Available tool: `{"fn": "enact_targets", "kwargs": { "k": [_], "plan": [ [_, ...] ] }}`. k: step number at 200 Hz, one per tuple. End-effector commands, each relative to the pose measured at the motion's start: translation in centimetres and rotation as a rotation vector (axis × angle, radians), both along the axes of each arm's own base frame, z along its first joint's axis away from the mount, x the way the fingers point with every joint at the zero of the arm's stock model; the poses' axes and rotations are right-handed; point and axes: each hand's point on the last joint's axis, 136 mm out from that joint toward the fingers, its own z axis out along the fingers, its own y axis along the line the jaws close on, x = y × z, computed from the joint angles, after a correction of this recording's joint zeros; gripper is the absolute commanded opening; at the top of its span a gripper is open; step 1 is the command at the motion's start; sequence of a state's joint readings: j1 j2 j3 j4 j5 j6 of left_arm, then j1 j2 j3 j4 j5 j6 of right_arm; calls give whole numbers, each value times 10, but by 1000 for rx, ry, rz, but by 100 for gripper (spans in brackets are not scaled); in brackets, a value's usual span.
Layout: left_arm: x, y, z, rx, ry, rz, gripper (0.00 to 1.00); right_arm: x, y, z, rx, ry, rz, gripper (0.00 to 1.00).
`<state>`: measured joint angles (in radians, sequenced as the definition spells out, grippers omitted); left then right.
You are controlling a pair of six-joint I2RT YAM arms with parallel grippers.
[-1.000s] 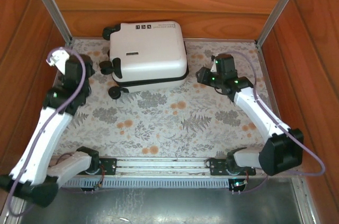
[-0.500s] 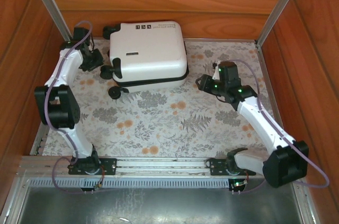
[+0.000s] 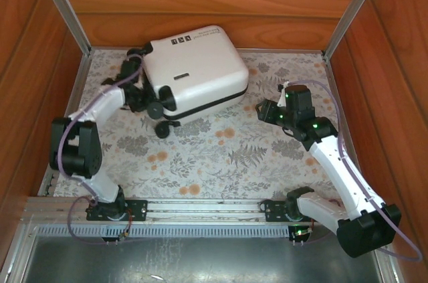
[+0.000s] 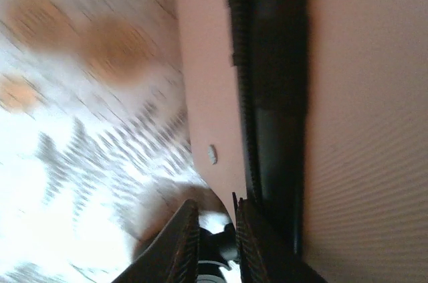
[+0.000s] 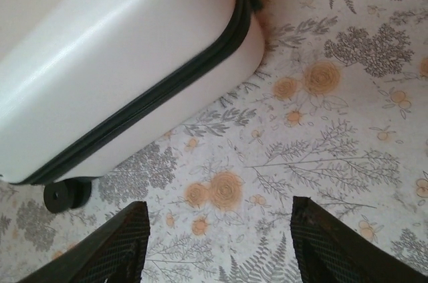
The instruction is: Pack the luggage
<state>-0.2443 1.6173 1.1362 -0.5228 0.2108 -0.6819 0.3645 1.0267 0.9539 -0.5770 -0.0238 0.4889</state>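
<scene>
White luggage (image 3: 200,69) abuts the narrow-jawed left end effector (image 4: 215,229), clear of the wide right end effector (image 5: 221,206)

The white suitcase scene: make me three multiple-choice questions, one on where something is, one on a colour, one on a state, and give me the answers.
1. Where does the luggage lie on the table?
A) far side, left of centre
B) near edge, by the arm bases
C) right corner

2. What colour is the band round its shell?
A) red
B) white
C) black

3. How is the right gripper?
A) shut on a wheel
B) open, holding nothing
C) shut on the handle

Answers:
1 A, the top view puts it at the far side, left of the middle.
2 C, the right wrist view shows a dark seam between white halves.
3 B, its fingers stand apart with nothing between.
</scene>
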Motion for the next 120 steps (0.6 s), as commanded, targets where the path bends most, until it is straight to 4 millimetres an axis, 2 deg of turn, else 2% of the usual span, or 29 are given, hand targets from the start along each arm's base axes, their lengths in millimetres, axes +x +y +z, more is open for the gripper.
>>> {"fn": "enact_targets", "kwargs": {
  "k": [1, 22, 34, 48, 60, 67, 74, 82, 95, 106, 120],
  "plan": [
    [3, -93, 34, -146, -213, -19, 22, 1, -10, 13, -60, -13, -4, 62],
    [-5, -165, 44, -136, -360, -22, 23, -6, -20, 23, -97, -29, -17, 63],
    [-7, -211, 42, -144, -386, -34, 33, -12, -29, 31, -121, -46, -34, 64],
    [-1, -274, 40, -158, -403, -133, 46, -20, -38, 41, -145, -66, -48, 65],
    [-2, -323, 40, -185, -379, -242, 51, -28, -44, 49, -166, -72, -56, 67],
    [-4, -344, 40, -180, -364, -302, 53, -33, -48, 54, -180, -72, -58, 69],
    [-6, -361, 49, -175, -377, -356, 56, -38, -52, 57, -194, -65, -57, 71],
    [-9, -372, 58, -152, -410, -410, 59, -45, -55, 60, -208, -56, -55, 73],
    [-13, -374, 81, -102, -499, -481, 65, -53, -61, 63, -226, -36, -63, 75],
    [-15, -359, 100, -38, -575, -510, 70, -58, -65, 65, -234, -24, -78, 77],
    [-19, -329, 132, 60, -682, -543, 79, -59, -66, 66, -229, -16, -94, 78]
  ]
}}
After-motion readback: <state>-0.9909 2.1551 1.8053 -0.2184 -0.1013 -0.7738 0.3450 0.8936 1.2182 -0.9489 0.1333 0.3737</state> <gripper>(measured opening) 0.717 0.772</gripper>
